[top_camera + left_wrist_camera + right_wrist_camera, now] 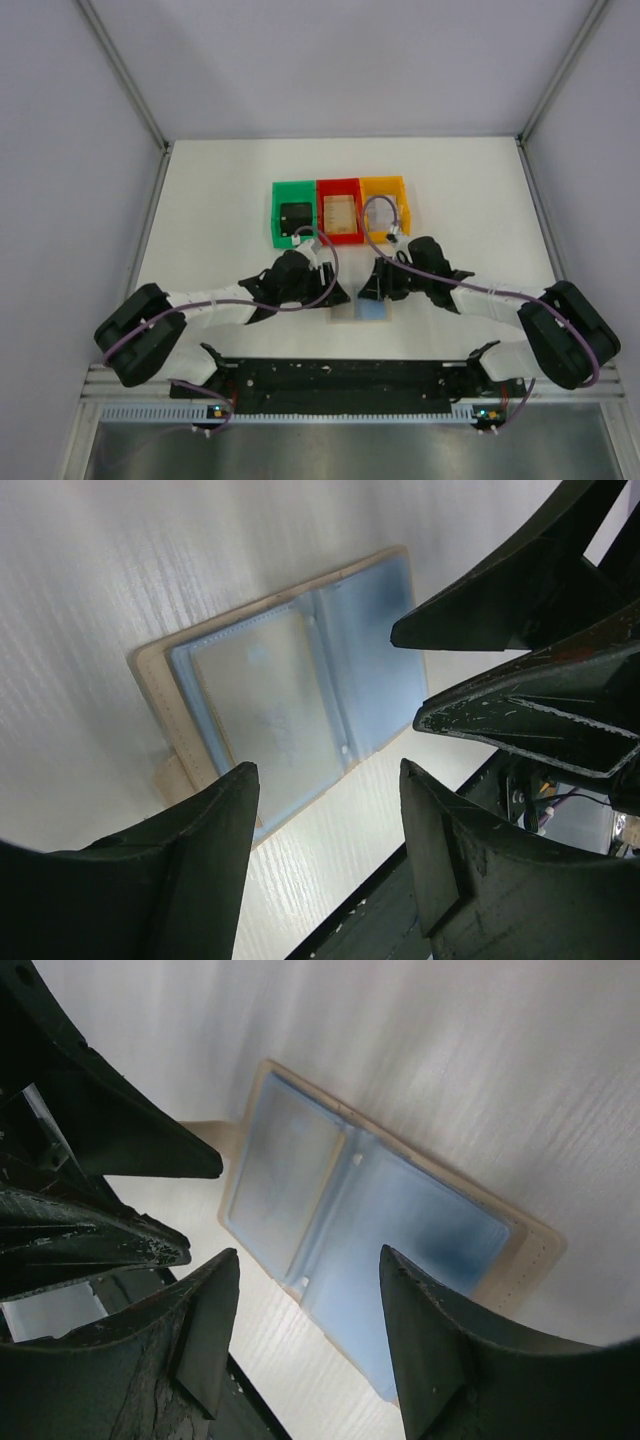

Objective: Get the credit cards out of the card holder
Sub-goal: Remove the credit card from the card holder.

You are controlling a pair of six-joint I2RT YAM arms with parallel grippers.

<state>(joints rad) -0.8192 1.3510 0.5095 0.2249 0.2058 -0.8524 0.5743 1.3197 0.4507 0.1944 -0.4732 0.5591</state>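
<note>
The card holder [368, 310] lies open and flat on the white table between my two grippers, its tan edge framing two light blue panels. In the left wrist view, one panel of the card holder [370, 670] is plain blue and the other holds a pale credit card [255, 705] under clear plastic. My left gripper [328, 780] hovers open over the holder's near edge with nothing between its fingers. My right gripper [308, 1255] hangs open over the card holder [400, 1230] from the other side, holding nothing. Both grippers' fingertips stand close together above the holder.
Three small bins stand in a row behind the holder: a green bin [276, 215] with a dark flat thing in it, a red bin [339, 186] with a pale flat thing, and an orange bin [380, 185]. The black base rail [340, 375] runs along the near edge.
</note>
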